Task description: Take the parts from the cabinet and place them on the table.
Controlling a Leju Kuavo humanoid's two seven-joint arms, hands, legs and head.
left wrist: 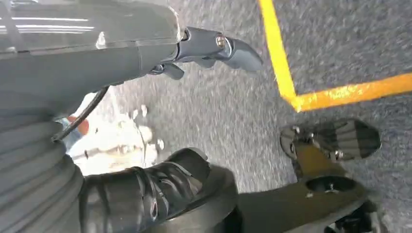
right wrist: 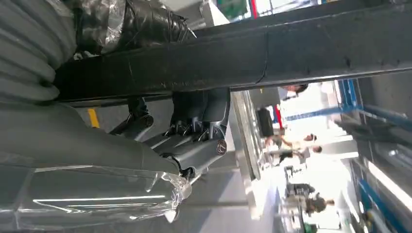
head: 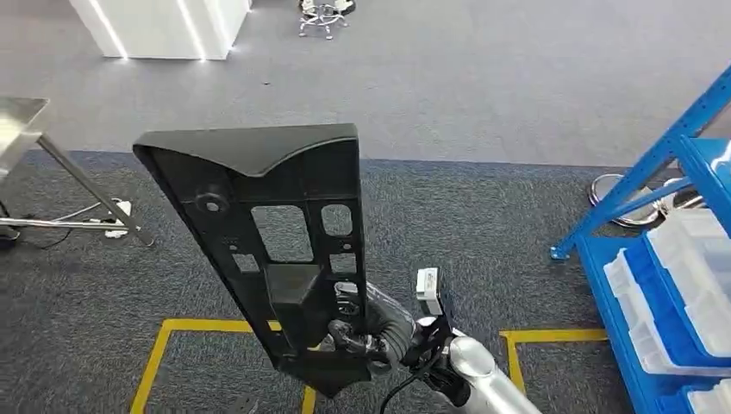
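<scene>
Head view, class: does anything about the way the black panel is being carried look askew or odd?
Yes. The black panel is gripped by the right hand only near its narrow lower end, so its long, wide upper part leans away to the left over the carpet, unsupported. It looks top-heavy; nothing appears damaged or spilled.

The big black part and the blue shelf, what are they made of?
The part looks like matte black moulded plastic: dull surface, cut-out windows and thin raised ribs. The shelf is probably painted metal: thin, straight blue beams with a smooth, even coat.
</scene>
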